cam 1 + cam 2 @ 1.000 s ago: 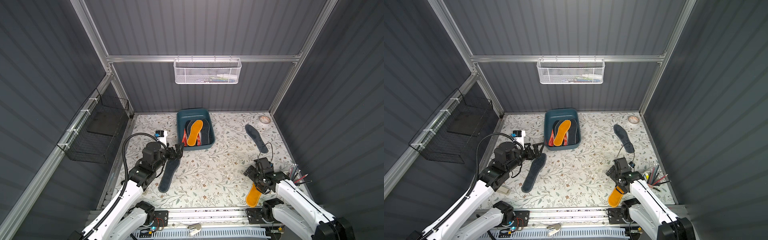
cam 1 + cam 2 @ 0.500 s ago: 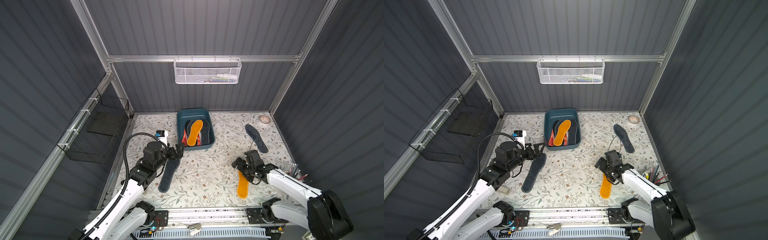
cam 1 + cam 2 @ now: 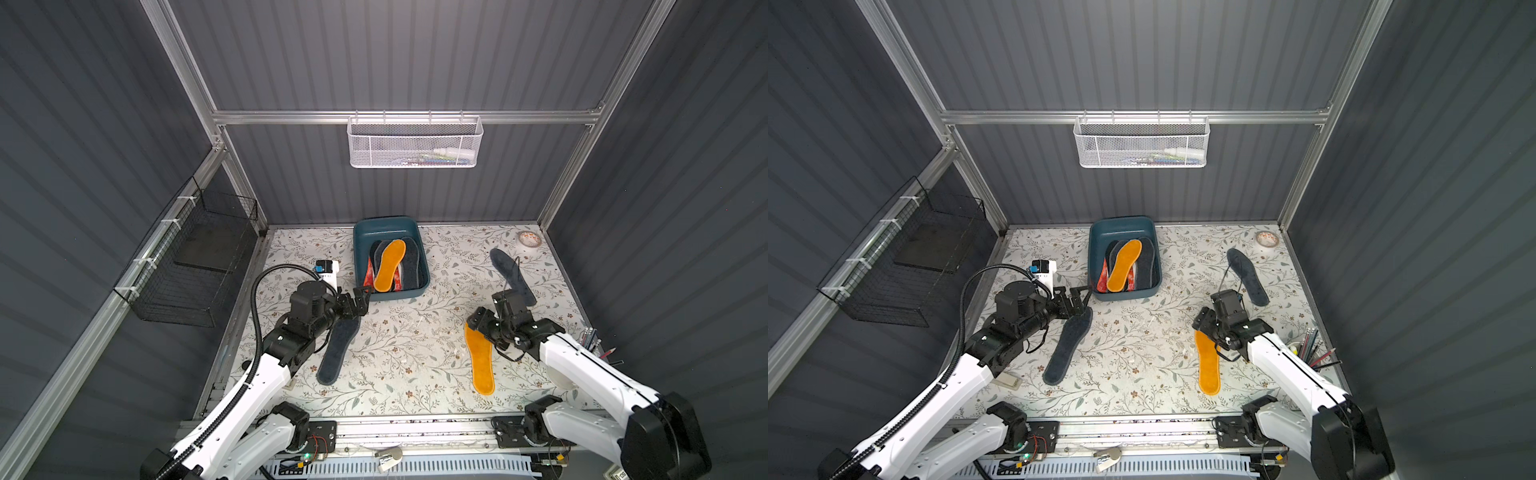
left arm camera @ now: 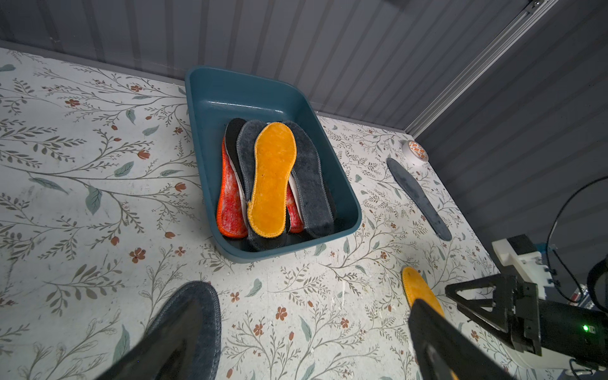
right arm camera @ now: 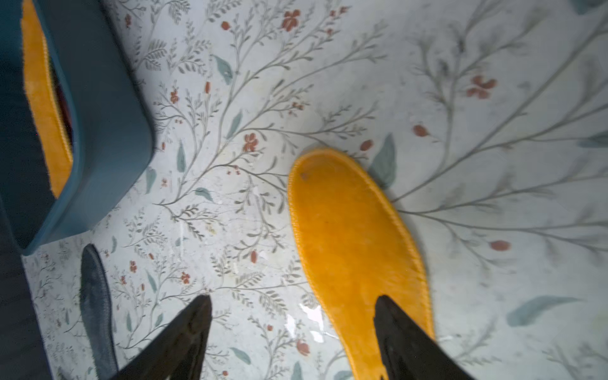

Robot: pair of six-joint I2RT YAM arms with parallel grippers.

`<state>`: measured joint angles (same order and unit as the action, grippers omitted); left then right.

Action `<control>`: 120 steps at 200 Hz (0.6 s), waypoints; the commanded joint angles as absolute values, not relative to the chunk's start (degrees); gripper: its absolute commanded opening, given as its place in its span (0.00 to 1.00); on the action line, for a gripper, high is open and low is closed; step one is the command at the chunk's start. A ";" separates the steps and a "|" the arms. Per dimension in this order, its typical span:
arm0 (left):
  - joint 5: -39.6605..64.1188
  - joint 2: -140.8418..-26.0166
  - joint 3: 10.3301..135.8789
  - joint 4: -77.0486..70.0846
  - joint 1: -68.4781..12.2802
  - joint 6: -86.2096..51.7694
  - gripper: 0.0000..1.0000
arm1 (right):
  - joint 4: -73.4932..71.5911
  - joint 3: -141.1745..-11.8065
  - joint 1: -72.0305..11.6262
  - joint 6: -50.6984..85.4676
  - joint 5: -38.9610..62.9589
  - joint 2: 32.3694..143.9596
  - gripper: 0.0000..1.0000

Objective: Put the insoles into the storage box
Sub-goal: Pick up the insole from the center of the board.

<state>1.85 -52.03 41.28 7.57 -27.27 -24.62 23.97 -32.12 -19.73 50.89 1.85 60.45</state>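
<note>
The teal storage box stands at the back middle of the table and holds several insoles, an orange one on top. A loose orange insole lies at the front right. My right gripper hovers open over its far end, one finger above the pad and the other above the table. A dark grey insole lies front left. My left gripper stands wide open above its tip, just short of the box, holding nothing. Another dark insole lies at the back right.
A white mesh basket hangs on the back wall and a black wire basket on the left wall. A tape roll sits in the back right corner. A cup of pencils stands at the right edge.
My right arm has swung left and away from the front edge, and the orange insole has slid with it toward the table's middle. The left arm has stayed put.
</note>
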 commanded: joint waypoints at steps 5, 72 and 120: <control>3.48 -52.54 42.57 5.95 -26.81 -24.79 1.00 | 30.51 -27.50 -19.03 50.90 1.81 57.48 0.71; 4.31 -52.75 42.59 5.37 -26.81 -25.31 1.00 | 27.78 -24.43 -19.04 51.94 3.61 60.42 0.58; 3.99 -52.12 42.32 5.35 -26.81 -25.49 1.00 | 24.15 -23.39 -19.07 52.95 5.54 63.69 0.48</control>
